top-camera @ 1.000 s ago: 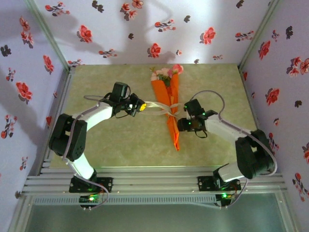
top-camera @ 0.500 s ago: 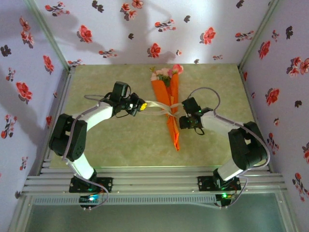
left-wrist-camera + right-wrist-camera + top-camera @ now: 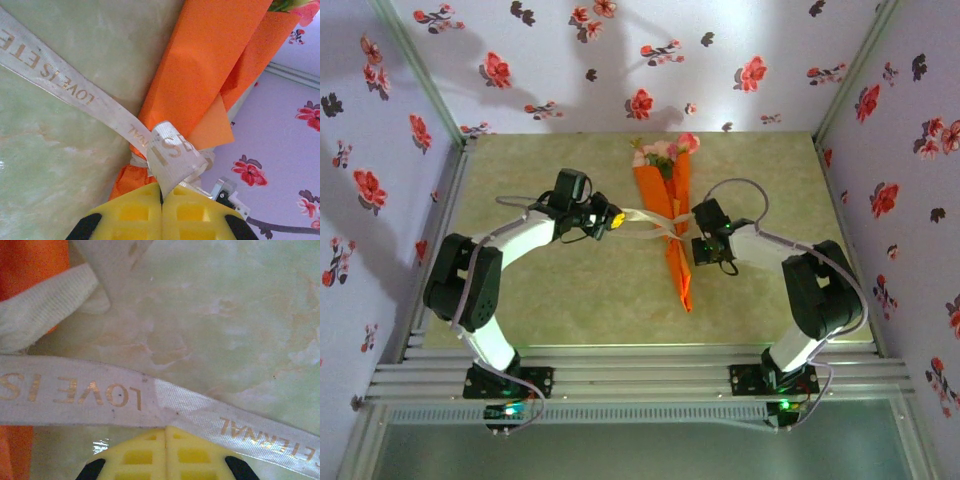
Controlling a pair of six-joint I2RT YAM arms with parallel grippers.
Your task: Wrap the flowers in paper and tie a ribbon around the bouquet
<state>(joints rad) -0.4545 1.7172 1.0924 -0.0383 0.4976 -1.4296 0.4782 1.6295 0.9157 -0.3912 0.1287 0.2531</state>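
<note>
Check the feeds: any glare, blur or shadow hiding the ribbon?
Top external: soft, arm shadows on the back wall. Left wrist: sharp, cream-white lettered ribbon readable against the orange paper cone. Right wrist: softer, small glare on the green marbled table.

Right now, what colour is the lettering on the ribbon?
Gold, on the cream-white ribbon; the right wrist view shows it best.

Box-type enclosure, pale lilac back wall (image 3: 620,60), left wall (image 3: 370,200) and right wall (image 3: 910,150), all w/ red flower prints (image 3: 496,68) plus smaller dark prints (image 3: 523,12). Soft grey shadows (image 3: 650,20) high on back wall. Metal corner posts (image 3: 420,75) at the back corners. Tabletop (image 3: 570,300) pale green-cream, marbled, slightly glossy. Alu rail frame (image 3: 640,375) along near edge, grey-green panel (image 3: 620,450) below it. Light even, diffuse.
</note>
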